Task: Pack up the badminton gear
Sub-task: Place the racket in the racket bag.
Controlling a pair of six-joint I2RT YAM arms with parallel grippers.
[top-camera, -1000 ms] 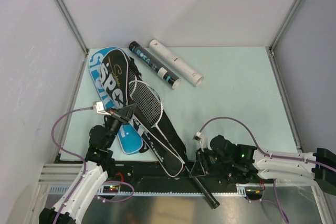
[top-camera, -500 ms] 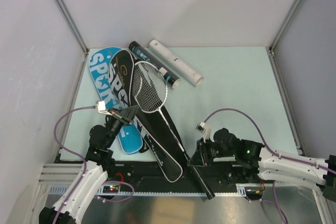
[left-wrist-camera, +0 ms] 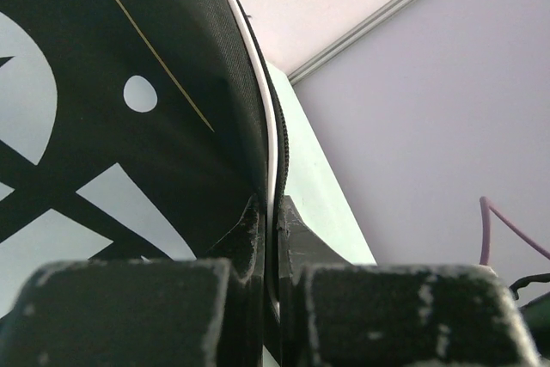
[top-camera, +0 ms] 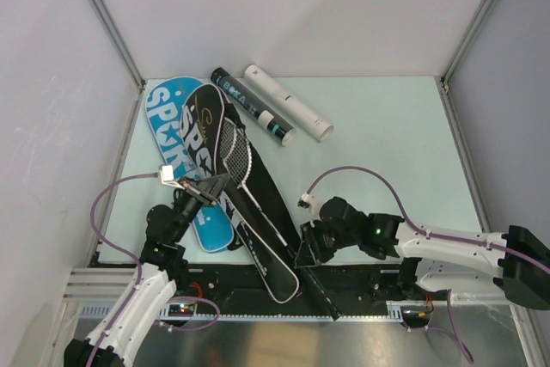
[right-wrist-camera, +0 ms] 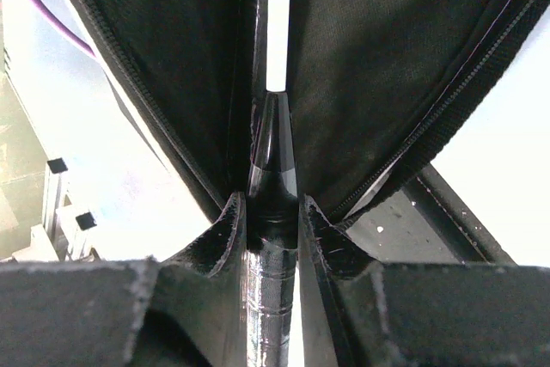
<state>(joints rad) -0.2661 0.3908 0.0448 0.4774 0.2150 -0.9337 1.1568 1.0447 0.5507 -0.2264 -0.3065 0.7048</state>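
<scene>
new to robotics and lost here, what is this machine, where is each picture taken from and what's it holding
Two robot arms are bolted at the near edge of a table. The wide picture looks down from above; the other two come from cameras on each wrist, showing that arm's own fingers. On the table lie a blue SPORT bag, a black SPORT bag partly over it, a black tube and a white tube. The left end effector pinches the black bag's edge. The right end effector grips a badminton racket by its black handle, its shaft running between the bag's flaps.
</scene>
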